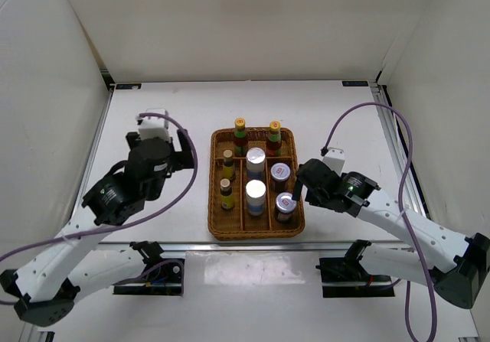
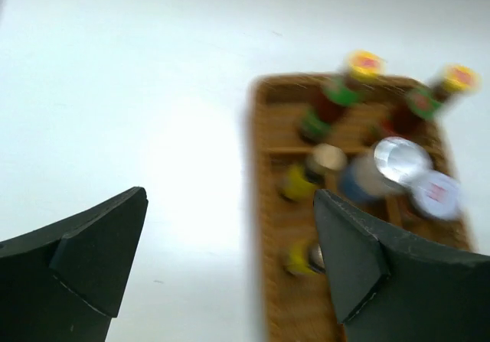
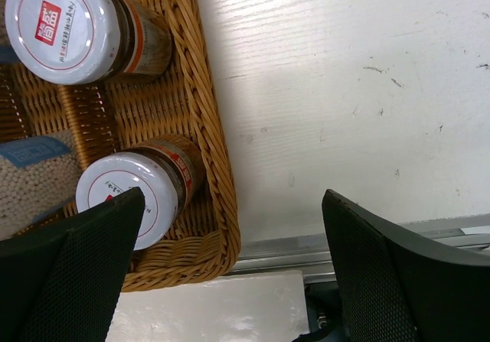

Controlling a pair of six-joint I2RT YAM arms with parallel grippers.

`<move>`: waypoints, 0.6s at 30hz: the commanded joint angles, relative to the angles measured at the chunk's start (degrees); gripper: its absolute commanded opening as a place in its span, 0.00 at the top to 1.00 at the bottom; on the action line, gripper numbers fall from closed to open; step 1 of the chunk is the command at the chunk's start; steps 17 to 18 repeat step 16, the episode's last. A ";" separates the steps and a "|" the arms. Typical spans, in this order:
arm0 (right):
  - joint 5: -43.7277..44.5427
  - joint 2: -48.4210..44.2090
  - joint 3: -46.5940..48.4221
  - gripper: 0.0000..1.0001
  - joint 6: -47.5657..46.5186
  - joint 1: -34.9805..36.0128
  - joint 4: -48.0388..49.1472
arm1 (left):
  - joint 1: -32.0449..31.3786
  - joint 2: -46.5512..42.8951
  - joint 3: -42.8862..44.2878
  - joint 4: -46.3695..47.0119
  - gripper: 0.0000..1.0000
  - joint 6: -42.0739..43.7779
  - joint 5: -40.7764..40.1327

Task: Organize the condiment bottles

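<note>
The condiment bottles all stand in the brown wicker tray [image 1: 216, 204]. Two tall dark yellow-capped bottles [image 1: 240, 133] [image 1: 274, 134] fill the back row. Two tiny yellow bottles [image 1: 226, 193] stand on the left, two white shakers [image 1: 255, 194] in the middle, two silver-lidded jars [image 1: 284, 205] on the right. My left gripper [image 1: 161, 137] [image 2: 230, 197] hangs open over bare table left of the tray, holding nothing. My right gripper [image 1: 302, 183] [image 3: 233, 195] is open above the tray's near right corner, its left finger beside the near jar [image 3: 126, 197].
White walls enclose the table on three sides. A metal rail [image 3: 306, 254] runs along the near table edge just below the tray's rim [image 3: 214, 151]. Purple cables loop from both arms. The left wrist view is blurred.
</note>
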 commanded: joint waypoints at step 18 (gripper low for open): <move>6.79 -6.27 4.45 0.00 -3.59 -0.18 -4.22 | 33.15 -0.53 -19.27 17.85 0.00 10.44 2.94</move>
